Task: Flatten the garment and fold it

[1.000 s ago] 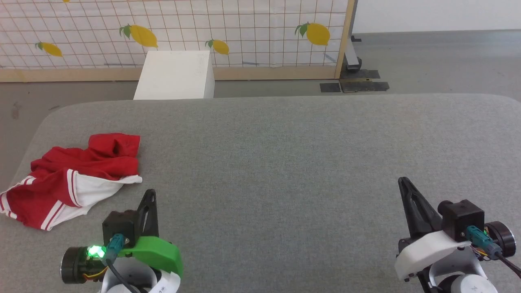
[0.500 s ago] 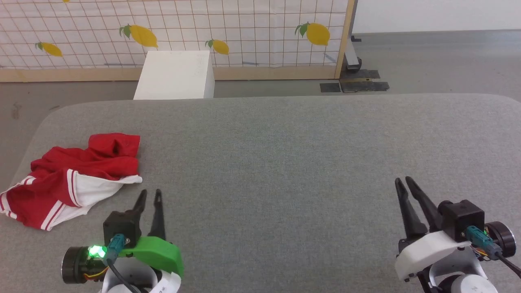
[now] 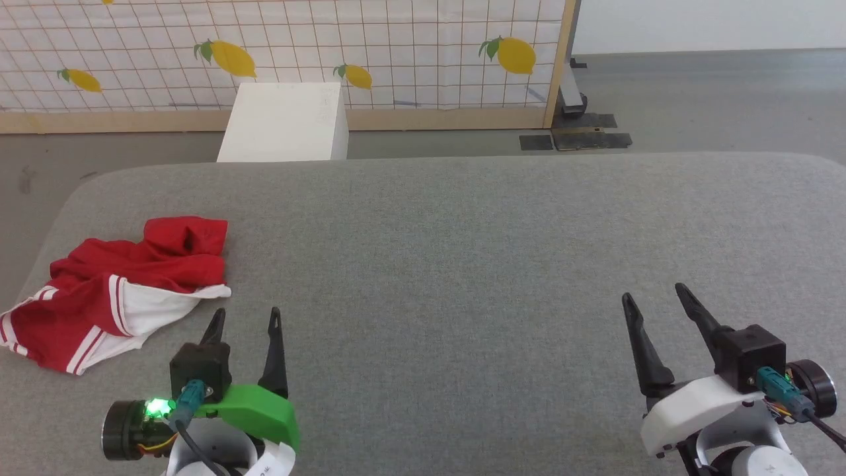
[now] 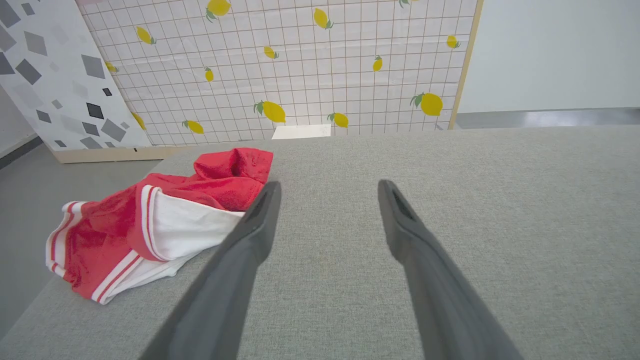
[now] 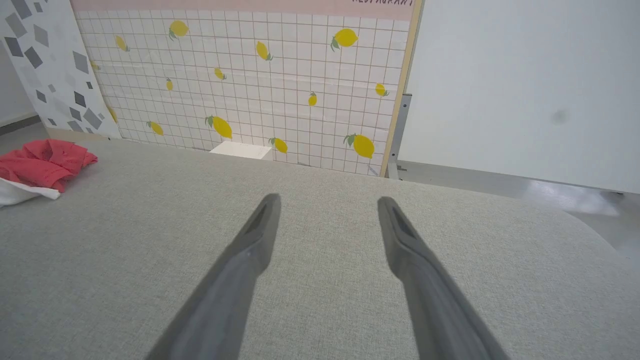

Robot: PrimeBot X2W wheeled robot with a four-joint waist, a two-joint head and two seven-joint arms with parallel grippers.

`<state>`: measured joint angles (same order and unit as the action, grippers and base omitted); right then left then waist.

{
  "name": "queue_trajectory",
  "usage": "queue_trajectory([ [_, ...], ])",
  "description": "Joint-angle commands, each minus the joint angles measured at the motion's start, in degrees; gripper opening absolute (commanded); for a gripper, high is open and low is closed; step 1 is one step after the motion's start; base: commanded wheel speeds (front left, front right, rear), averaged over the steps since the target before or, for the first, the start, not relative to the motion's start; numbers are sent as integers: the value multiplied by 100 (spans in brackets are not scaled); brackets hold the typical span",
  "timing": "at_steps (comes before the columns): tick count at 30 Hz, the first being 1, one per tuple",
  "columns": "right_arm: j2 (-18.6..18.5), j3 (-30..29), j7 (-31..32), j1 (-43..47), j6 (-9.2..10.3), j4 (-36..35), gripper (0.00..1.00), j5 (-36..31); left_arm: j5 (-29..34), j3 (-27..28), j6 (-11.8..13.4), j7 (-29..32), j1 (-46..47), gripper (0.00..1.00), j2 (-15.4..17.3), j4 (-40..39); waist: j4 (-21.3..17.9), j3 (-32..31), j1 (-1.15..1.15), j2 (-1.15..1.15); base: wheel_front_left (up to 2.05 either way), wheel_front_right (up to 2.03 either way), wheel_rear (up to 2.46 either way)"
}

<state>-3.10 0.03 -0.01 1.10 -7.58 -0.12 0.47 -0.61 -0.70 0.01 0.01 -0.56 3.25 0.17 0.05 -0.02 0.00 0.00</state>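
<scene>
I have both arms low at the near edge of the table (image 3: 462,251), one on each side, fingers pointing away from me. The left gripper (image 3: 246,313) has its two fingers spread apart with nothing between them, and the right gripper (image 3: 653,293) stands the same way, spread and empty. I read that as readiness to take cloth, since shut fingers could only push it. The shirt (image 3: 125,291) lies in a crumpled heap at the far left of the table, close to the rounded edge, red body bunched up with a white sleeve and striped trim turned out towards me. It is nowhere near flat, so in my judgement the job has not begun: no fold, no spreading. The left gripper sits just beside the heap, to its right and a little nearer me, not touching. That makes the left arm the natural one to reach first. The right gripper is well apart from the shirt, across the table, so I expect the heap must be dragged towards the middle before both arms can share it. My worry is the edge: a clumsy pull could tip cloth off onto the floor (image 3: 26,178)
</scene>
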Motion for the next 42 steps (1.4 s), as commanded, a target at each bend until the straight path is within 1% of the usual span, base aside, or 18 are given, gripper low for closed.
queue_trajectory([
  [1,-15,22,-1,-19,1,-5,100,27,-26,-7,-39,32,3,100,11,10,2,0,0,0,0,0,0],
  [11,-14,23,25,-45,2,-31,100,102,-108,-68,-109,120,-5,100,45,10,5,3,0,0,0,0,0],
  [27,-1,55,26,-79,3,-65,100,271,-156,-98,-88,89,18,100,92,-22,11,21,0,0,0,0,0],
  [42,7,62,87,-99,4,-71,100,344,-265,-202,-128,226,8,100,136,10,28,34,0,0,0,0,0],
])
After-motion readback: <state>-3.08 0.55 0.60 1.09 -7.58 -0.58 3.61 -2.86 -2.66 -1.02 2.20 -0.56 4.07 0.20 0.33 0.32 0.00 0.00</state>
